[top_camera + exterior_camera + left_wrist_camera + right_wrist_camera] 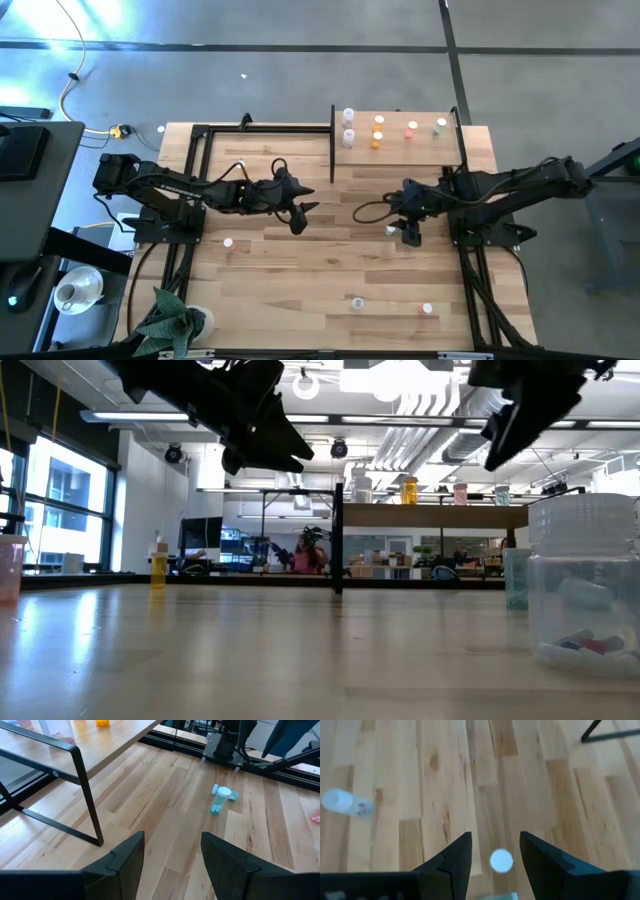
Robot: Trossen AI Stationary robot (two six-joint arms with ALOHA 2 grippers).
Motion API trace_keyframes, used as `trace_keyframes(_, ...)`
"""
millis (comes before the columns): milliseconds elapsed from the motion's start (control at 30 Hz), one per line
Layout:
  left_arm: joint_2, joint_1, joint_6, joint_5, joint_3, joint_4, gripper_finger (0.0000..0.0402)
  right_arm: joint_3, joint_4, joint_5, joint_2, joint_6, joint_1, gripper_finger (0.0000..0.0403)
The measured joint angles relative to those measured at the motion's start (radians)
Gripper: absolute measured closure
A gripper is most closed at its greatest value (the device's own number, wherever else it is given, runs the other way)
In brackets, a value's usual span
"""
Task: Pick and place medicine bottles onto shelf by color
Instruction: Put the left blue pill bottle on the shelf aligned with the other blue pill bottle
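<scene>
We see the shelf (400, 150), a pale-wood board with black posts, at the table's far side, holding upright bottles: two clear-white (348, 127) at left, two orange (378, 132), one pink-red (411, 129), one green (440, 126) at right. Loose white-capped bottles stand on the tabletop: two left (228, 242), one mid-right (391, 230), two near the front edge (357, 302). One green bottle (220, 800) lies on its side.

Centre of the high view: bare plank-patterned wooden tabletop (330, 270) lies open between both arms. Upper right, the pale-wood shelf (400, 150) with thin black posts (332, 140) and small white-capped bottles (378, 131) blocks passage.
</scene>
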Motion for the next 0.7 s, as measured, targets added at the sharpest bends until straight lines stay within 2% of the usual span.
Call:
trace_keyframes(467,0.000,0.000,0.000,0.000,0.000,0.000,0.0218,-0.198,0.029,0.088,-0.120,0.187,0.115,0.0245)
trace_keyframes(700,0.000,0.000,0.000,0.000,0.000,0.000,0.0218,-0.307,0.176,0.108,-0.141,0.136,0.148,0.0245)
